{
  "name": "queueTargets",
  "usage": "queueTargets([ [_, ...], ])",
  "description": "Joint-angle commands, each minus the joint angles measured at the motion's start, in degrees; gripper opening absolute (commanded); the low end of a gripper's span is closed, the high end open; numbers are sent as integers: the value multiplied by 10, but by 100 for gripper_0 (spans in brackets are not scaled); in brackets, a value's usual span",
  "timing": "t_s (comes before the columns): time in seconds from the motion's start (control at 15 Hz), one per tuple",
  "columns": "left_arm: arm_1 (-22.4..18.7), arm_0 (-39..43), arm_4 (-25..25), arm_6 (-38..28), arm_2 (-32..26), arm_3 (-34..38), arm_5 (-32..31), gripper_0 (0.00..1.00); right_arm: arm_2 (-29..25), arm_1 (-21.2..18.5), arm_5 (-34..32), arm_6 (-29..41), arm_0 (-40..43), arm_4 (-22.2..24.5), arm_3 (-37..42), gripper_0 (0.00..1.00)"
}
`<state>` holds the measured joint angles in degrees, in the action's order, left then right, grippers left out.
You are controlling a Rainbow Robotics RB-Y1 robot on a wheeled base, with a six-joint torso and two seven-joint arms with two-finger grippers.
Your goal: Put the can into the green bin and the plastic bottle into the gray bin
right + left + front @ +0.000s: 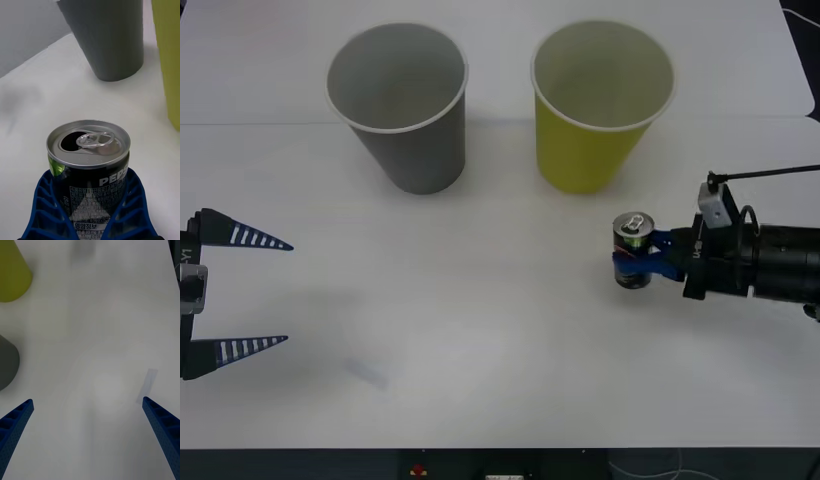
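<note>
The small dark-blue can (pixel 633 248) is held upright above the right of the white table, silver lid up, in front of the yellow-green bin (pixel 600 110). My right gripper (pixel 637 264) is shut on the can's lower body; in the right wrist view the blue fingers (pixel 45 210) hug both sides of the can (pixel 88 157). The gray bin (pixel 402 110) stands left of the green bin, both upright and open. My left gripper (pixel 288 293) waits open at the left edge, holding nothing. The plastic bottle is out of view.
A faint tape-like mark (pixel 365 372) lies on the table near the left gripper. The table's front edge (pixel 500 446) runs along the bottom of the front view. A black cable (pixel 770 173) stretches above the right wrist.
</note>
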<state>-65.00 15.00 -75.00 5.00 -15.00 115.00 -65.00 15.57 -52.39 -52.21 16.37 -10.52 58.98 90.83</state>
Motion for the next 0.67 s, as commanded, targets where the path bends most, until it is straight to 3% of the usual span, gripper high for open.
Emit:
queueTargets([
  [0.07,0,0,0,0,0,0,0,100,-6,-47,33,80,17,0,65,0],
  [0.33,0,0,0,0,0,0,0,100,-96,-90,11,217,47,49,144,0],
  [0.67,0,0,0,0,0,0,0,100,-247,-91,-82,387,60,101,208,0],
])
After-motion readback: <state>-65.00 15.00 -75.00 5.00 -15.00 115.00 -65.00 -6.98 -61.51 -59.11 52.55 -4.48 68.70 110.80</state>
